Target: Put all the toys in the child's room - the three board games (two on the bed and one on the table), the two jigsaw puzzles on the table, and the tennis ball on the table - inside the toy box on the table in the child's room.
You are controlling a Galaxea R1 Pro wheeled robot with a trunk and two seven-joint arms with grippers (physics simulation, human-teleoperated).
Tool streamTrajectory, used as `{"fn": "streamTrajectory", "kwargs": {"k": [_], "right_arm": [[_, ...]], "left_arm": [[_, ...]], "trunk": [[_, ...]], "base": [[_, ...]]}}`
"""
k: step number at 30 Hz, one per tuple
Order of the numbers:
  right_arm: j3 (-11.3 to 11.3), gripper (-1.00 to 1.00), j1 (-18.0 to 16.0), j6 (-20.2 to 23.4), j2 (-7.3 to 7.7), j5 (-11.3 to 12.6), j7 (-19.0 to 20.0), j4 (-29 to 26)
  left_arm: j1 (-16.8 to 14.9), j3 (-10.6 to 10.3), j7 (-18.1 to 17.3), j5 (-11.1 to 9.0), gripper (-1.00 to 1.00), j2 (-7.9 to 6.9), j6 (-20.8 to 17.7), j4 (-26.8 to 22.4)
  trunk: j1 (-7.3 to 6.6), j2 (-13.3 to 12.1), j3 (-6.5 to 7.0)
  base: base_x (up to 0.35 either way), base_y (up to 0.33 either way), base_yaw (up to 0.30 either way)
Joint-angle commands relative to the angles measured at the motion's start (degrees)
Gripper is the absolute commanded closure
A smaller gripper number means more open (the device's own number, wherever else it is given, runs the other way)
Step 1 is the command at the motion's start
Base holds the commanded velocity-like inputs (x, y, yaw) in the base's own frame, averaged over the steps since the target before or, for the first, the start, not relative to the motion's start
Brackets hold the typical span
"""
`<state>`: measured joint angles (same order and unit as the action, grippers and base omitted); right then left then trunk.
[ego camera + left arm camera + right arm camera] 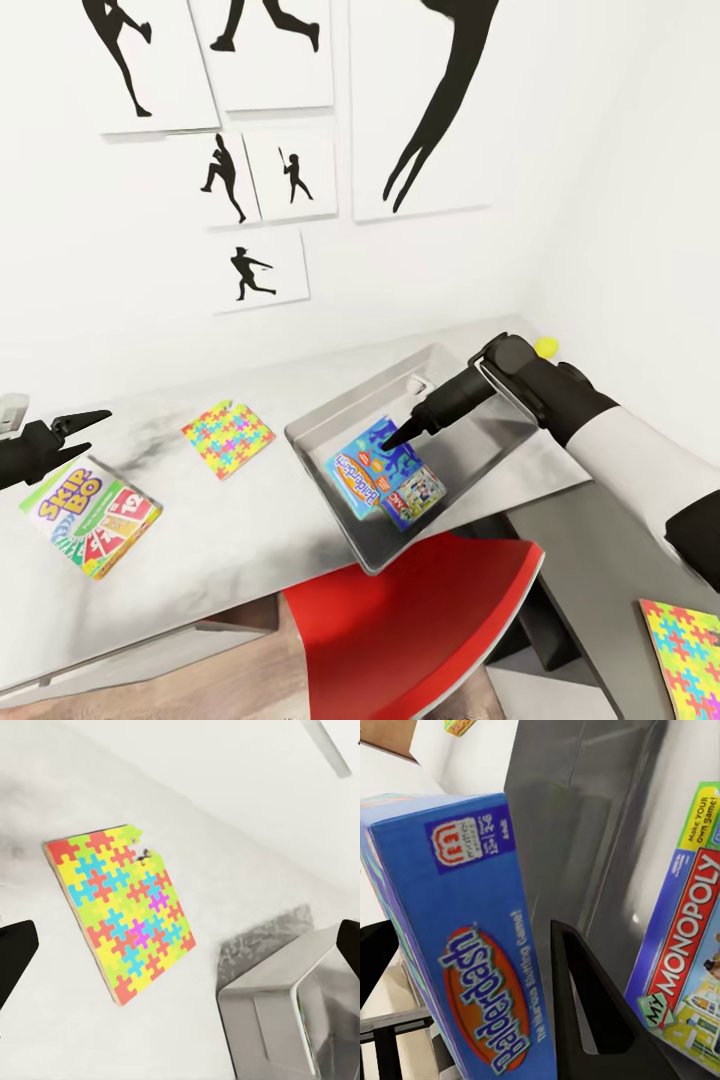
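Right gripper (392,437) grasps the blue board game (372,472), lowering it into the toy box (330,425) beside the Monopoly box (682,967); left gripper (85,425) is released above the tabletop's left edge

The toy box (330,445) sits on the table (240,540), at about 5 o'clock from the head view's centre. In it lie 2 board games, the Balderdash box (372,472) with the Monopoly box (415,495) at its 4 o'clock. A jigsaw puzzle (228,437) lies at the box's 9 o'clock, the Skip-Bo box (92,515) further at 8 o'clock. The tennis ball (546,346) rests at the box's 1 o'clock. A second jigsaw puzzle (688,655) lies at 4 o'clock.
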<state>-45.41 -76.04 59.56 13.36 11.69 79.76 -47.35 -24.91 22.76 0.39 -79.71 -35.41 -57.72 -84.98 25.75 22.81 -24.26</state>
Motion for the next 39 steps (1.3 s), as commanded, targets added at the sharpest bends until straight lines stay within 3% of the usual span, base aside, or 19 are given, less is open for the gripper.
{"fn": "streamTrajectory", "kwargs": {"k": [1,13,39], "right_arm": [[-0.2,1.00,-0.1,0.4,0.00,0.3,0.0,0.0],[-0.2,1.00,-0.2,0.4,-1.10,0.2,0.0,0.8],[-0.1,1.00,-1.8,0.4,-1.09,0.2,0.0,1.4]], "left_arm": [[-0.1,0.0,0.0,0.0,-1.00,-0.01,-0.3,0.0],[-0.1,0.0,0.0,0.2,-1.00,0.01,-0.3,0.0],[-0.1,0.0,0.2,0.5,-1.00,-0.01,-0.3,0.0]], "trunk": [[0.03,0.1,-0.19],[0.03,0.1,-1.30],[0.03,0.1,-3.70]], "base": [[0.000,0.000,0.000],[0.000,0.000,0.000],[0.000,0.000,0.000]]}}
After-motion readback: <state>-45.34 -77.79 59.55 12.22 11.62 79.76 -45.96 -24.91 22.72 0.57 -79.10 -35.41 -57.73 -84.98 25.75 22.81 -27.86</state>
